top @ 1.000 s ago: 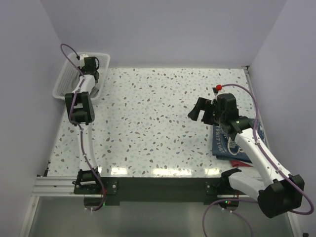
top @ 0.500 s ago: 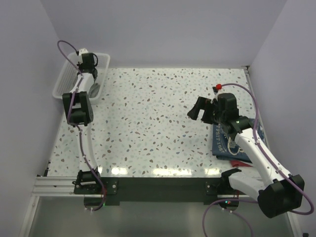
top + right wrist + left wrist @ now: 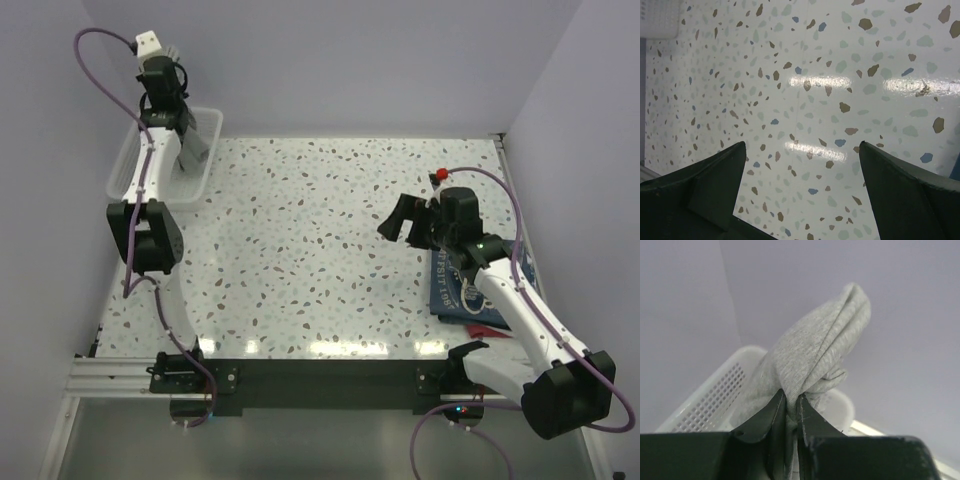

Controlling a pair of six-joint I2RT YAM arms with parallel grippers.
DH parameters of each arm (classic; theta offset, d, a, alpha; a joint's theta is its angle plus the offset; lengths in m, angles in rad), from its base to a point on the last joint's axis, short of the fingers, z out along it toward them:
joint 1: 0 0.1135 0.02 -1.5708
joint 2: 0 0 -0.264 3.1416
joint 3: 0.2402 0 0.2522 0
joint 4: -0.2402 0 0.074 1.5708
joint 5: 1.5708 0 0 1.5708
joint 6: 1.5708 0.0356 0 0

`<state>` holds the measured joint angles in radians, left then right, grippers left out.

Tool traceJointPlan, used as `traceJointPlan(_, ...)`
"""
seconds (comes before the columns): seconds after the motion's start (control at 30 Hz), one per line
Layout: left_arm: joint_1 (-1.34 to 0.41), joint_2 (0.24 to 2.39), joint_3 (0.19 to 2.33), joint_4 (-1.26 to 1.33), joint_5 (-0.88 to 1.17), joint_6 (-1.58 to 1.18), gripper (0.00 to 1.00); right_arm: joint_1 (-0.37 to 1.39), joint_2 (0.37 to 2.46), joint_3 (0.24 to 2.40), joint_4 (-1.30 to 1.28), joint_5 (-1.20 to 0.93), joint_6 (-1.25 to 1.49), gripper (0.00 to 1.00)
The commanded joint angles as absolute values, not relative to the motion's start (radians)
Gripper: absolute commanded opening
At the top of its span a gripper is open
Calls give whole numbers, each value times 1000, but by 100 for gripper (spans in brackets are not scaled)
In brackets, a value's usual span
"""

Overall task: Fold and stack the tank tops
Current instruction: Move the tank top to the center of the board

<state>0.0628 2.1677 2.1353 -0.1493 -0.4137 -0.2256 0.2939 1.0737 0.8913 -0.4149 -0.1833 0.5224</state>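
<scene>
Speckled tabletop (image 3: 300, 250) is bearing, near right, a navy tank top (image 3: 452, 290) lying over a red tank top (image 3: 487, 331), partly hidden by the right arm. Beyond, the right gripper (image 3: 801, 148) is hovering wide open and empty. Far left, the left gripper (image 3: 791, 399) is pinching a grey tank top (image 3: 815, 355) above a white basket (image 3: 710, 400).

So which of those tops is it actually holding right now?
The light grey top, pinched in the left fingers over the white basket. The navy top and the red top beneath it lie on the table.

Illegible lettering on navy tank top (image 3: 447, 292)
</scene>
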Motion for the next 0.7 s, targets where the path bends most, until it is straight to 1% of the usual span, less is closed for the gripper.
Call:
traceJointPlan(0.0, -26, 1997, 2178, -44, -368, -224, 0, 295, 1075, 923, -382, -193, 512, 99)
traceJointPlan(0.1, -83, 1918, 2168, -57, -356, -212, 0, 295, 1069, 942, -390, -169, 505, 99)
traceJointPlan(0.3, -299, 1737, 2068, -52, -377, -176, 0, 296, 1039, 974, -410, -156, 509, 99)
traceJointPlan(0.37, -330, 1681, 2042, -72, -376, -192, 0, 295, 1020, 974, -416, -150, 511, 99)
traceJointPlan(0.47, -342, 1608, 1936, -98, -302, -284, 0, 295, 1003, 971, -420, -134, 511, 99)
traceJointPlan(0.5, -342, 1595, 1868, -113, -287, -332, 0, 295, 1000, 969, -422, -127, 511, 99)
traceJointPlan(0.53, -342, 1579, 1826, -115, -252, -351, 2, 296, 1002, 965, -422, -117, 512, 99)
traceJointPlan(0.57, -342, 1571, 1781, -112, -238, -365, 22, 295, 1003, 963, -422, -112, 512, 99)
traceJointPlan(0.6, -341, 1568, 1696, -124, -217, -403, 39, 296, 1014, 962, -423, -107, 512, 99)
traceJointPlan(0.67, -334, 1588, 1634, -150, -198, -429, 61, 295, 1028, 959, -420, -101, 512, 99)
